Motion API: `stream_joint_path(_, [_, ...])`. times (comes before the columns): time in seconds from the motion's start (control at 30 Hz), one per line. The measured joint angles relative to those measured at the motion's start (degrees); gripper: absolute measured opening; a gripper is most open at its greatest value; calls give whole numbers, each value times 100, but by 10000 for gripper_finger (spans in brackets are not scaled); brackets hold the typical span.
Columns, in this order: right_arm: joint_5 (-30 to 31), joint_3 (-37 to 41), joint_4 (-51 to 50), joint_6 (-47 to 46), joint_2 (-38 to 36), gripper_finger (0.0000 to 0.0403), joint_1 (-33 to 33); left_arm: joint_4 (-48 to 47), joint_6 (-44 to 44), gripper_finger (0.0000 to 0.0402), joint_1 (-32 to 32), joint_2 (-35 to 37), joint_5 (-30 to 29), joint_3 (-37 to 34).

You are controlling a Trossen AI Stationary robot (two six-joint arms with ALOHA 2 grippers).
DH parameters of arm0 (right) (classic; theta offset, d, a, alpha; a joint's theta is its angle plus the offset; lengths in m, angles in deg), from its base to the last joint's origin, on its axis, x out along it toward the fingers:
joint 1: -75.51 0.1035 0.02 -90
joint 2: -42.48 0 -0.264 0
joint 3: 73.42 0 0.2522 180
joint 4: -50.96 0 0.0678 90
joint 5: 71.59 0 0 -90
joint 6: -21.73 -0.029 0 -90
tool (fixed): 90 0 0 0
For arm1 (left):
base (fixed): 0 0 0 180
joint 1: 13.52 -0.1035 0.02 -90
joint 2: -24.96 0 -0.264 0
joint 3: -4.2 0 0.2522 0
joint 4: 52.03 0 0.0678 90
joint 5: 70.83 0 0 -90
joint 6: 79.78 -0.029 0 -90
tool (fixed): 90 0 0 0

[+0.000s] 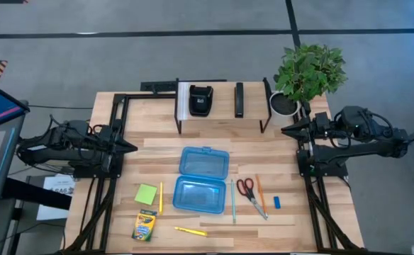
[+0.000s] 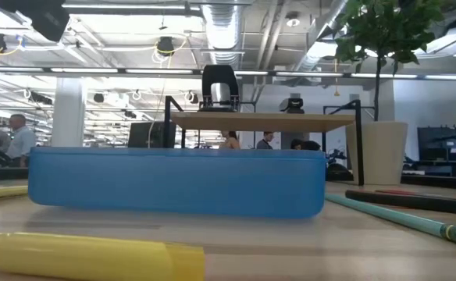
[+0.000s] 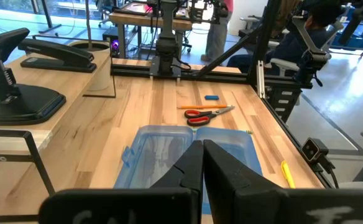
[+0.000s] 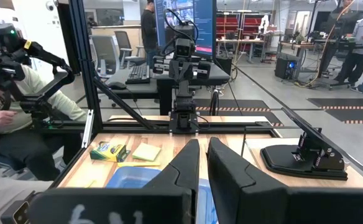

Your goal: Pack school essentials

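Note:
An open translucent blue case (image 1: 203, 177) lies at the table's middle. Left of it lie a green sticky-note pad (image 1: 146, 194), a yellow pencil (image 1: 161, 197), a crayon box (image 1: 144, 226) and a yellow highlighter (image 1: 191, 231). Right of it lie a teal pen (image 1: 232, 200), red-handled scissors (image 1: 249, 193), an orange pencil (image 1: 261, 195) and a blue eraser (image 1: 277, 202). All rest flat on the wood. My left gripper (image 1: 130, 147) hangs shut above the table's left edge. My right gripper (image 1: 286, 130) hangs slightly open above the right edge. Neither has anything between its fingers (image 3: 194, 165) (image 4: 191, 163).
A black metal rack (image 1: 221, 103) with black devices stands along the far edge, and a potted plant (image 1: 306, 74) fills the far right corner. Black frame rails run down both sides of the table. People sit and stand in the room beyond the table.

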Motion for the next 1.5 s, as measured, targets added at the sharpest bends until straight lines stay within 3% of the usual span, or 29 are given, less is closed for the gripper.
stream_joint_path(0.5, [1,0,2,0,-1,56,0,41,8,0,0,-2,-52,0])
stream_joint_path(0.73, [0,0,0,1,-2,56,2,649,1060,0,0,-70,-438,-16])
stream_joint_path(0.87, [0,0,-2,1,-2,56,1,1236,1211,0,0,-84,-468,-15])
stream_joint_path(1.1, [1,2,-2,1,-2,56,2,1324,1511,0,0,-154,-790,-21])
stream_joint_path(1.27, [2,0,-5,0,-2,56,2,1374,1743,0,0,-373,-1209,-24])
stream_joint_path(1.5, [2,0,-20,77,-2,56,-1,1426,1700,0,0,-1057,-1164,-20])
